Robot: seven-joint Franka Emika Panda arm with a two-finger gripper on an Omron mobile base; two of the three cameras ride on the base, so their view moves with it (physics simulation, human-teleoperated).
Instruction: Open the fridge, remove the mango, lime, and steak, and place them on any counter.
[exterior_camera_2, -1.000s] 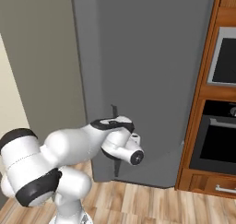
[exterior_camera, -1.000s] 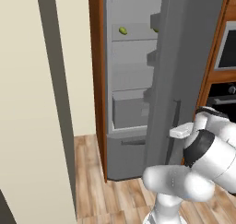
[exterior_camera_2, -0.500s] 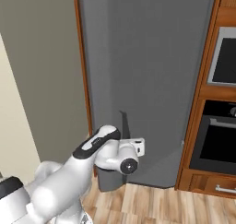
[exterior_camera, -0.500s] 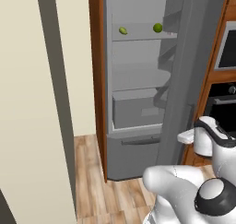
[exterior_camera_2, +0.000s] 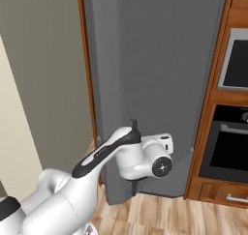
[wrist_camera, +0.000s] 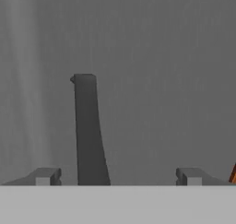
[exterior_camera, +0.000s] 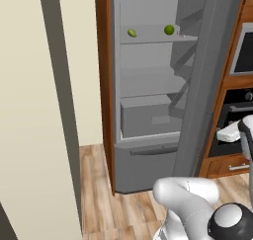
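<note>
The grey fridge (exterior_camera: 148,76) stands open, its door (exterior_camera_2: 155,65) swung out toward me. On an upper shelf lie the yellow-green mango (exterior_camera: 132,32) at the left and the round green lime (exterior_camera: 169,29) at the right. The steak is hidden and the counter is out of view. In the hand view my gripper (wrist_camera: 117,177) is open, facing the door's outer face. The dark handle (wrist_camera: 87,126) rises between the fingertips, nearer the left one and touching neither. In the right base view my hand (exterior_camera_2: 157,154) sits low against the door.
A black wall oven (exterior_camera_2: 227,142) and microwave (exterior_camera_2: 240,60) sit in reddish wood cabinets right of the fridge. A beige wall (exterior_camera: 44,110) closes the left side. Inside the fridge a grey drawer (exterior_camera: 148,115) sits below the shelves. Wooden floor lies below.
The jaws went from shut on the door handle to wide open. The door swung further out, uncovering the lime, and the arm shifted right.
</note>
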